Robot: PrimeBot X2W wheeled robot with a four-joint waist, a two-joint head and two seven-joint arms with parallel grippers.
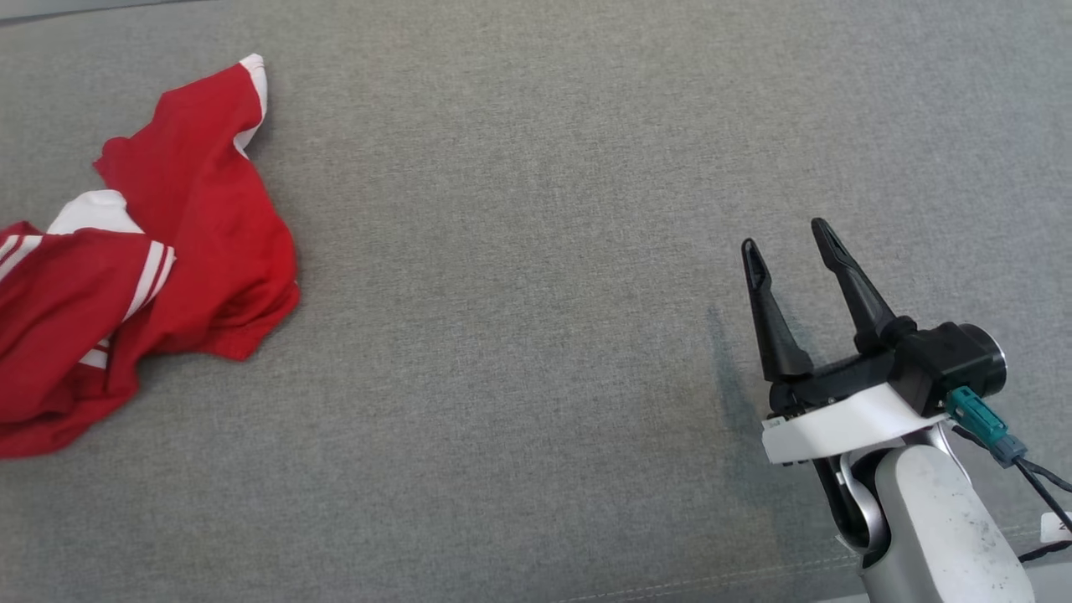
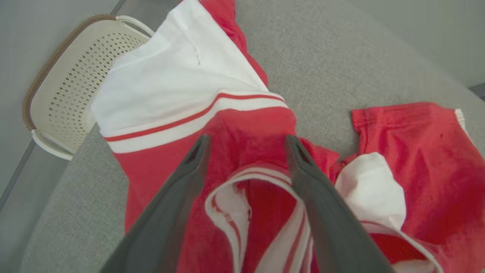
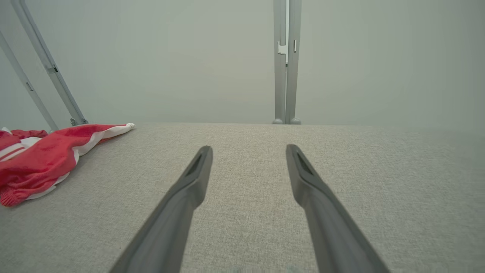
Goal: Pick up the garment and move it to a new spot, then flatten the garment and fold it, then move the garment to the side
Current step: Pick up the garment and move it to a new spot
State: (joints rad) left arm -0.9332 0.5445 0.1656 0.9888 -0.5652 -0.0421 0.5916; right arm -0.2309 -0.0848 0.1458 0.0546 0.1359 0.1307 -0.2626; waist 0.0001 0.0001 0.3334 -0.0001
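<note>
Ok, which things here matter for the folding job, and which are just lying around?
For the job: crumpled red and white garment; left gripper, fingers apart over it; right gripper, fingers apart; grey fabric surface.
Just lying about: cream perforated plastic basket; grey metal frame posts.

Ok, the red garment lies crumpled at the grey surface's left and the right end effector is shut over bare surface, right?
No: the right end effector is open, not shut, as the right wrist view shows. The red garment does lie crumpled at the left.
</note>
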